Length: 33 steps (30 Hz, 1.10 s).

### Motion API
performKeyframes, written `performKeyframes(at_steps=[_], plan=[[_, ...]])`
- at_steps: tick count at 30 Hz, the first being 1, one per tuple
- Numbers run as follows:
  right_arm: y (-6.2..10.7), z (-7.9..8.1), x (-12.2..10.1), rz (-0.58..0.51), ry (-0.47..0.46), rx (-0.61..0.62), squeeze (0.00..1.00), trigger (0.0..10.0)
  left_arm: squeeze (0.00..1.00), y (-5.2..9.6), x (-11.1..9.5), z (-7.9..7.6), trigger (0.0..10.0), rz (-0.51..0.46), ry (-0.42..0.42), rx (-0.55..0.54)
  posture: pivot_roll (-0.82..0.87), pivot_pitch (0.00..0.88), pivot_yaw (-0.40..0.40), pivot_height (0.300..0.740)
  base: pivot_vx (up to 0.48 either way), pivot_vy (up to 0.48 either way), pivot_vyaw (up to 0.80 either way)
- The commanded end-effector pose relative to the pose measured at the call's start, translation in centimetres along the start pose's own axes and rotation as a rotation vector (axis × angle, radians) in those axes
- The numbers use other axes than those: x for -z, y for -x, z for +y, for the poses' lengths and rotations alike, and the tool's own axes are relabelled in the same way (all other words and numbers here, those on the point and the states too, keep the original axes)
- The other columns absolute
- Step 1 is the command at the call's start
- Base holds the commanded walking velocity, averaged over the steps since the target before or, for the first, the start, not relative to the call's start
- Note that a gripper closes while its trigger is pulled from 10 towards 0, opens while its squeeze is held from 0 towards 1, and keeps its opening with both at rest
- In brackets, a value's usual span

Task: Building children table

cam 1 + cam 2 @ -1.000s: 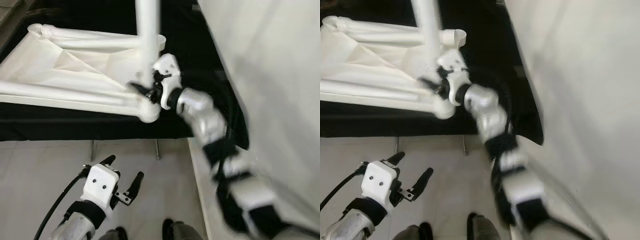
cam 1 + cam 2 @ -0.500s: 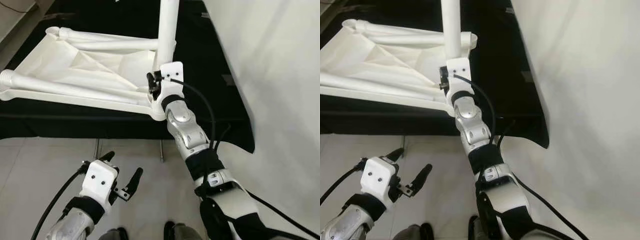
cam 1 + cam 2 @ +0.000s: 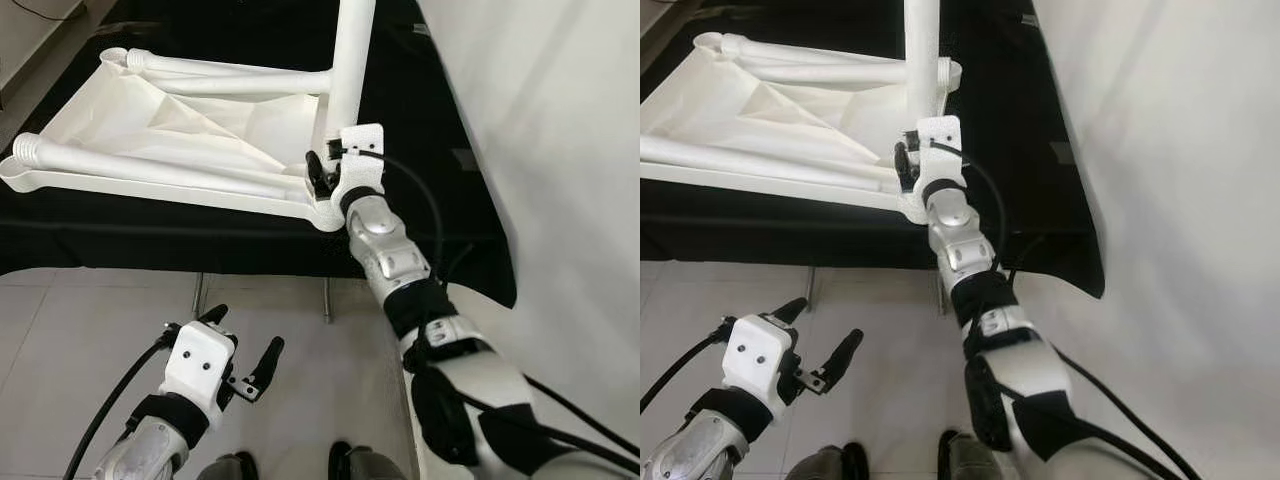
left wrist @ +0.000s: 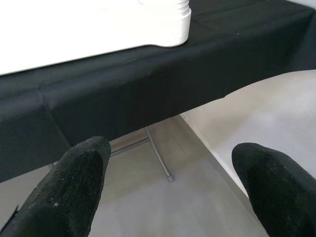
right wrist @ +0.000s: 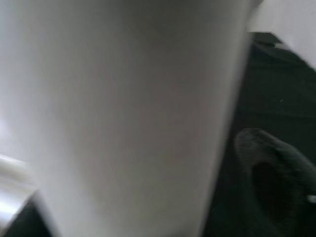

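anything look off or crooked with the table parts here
Nothing looks damaged. The white tabletop lies upside down on the black-draped bench, as suits assembly. Its near corner sits at the bench's edge. One leg stands upright in that corner, the right gripper at its base. The left gripper hangs open.

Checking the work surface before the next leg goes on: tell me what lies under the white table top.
The white table top lies upside down on a black cloth that drapes a stand with thin metal legs. The cloth hides the stand's surface. The right gripper is at the upright leg.
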State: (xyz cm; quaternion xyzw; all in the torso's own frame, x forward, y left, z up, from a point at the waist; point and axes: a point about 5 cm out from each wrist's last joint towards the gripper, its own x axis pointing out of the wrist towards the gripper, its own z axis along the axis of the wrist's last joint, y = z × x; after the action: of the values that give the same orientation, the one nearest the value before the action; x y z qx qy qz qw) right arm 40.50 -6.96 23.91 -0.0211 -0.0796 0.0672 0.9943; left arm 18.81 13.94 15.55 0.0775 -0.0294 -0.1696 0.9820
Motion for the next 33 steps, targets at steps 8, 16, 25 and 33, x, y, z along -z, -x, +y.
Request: performKeyframes(at_steps=[8,16,25,33], plan=[[0.2,-0.5,0.4,-0.026,-0.077,-0.160,0.00,10.0,0.00,0.1,0.7,0.0,10.0,0.022,0.003,0.003,-0.08,0.197,-0.053,0.740,0.000,0.000,0.00],[0.2,1.4,-1.8,-0.080,-0.078,-0.661,0.00,10.0,0.00,0.2,0.6,-0.3,10.0,0.024,0.004,0.008,-0.07,0.204,-0.059,0.740,0.000,0.000,0.00],[-0.2,1.3,-4.2,-0.105,0.045,-0.876,0.00,9.1,0.00,0.9,0.2,-0.7,10.0,0.025,0.009,0.004,-0.04,0.244,-0.066,0.740,0.000,0.000,0.00],[0.2,1.0,-4.3,-0.067,0.097,-1.006,0.00,0.0,0.00,1.4,-0.1,-0.9,10.0,0.030,0.016,0.006,-0.03,0.274,-0.064,0.740,0.000,0.000,0.00]])
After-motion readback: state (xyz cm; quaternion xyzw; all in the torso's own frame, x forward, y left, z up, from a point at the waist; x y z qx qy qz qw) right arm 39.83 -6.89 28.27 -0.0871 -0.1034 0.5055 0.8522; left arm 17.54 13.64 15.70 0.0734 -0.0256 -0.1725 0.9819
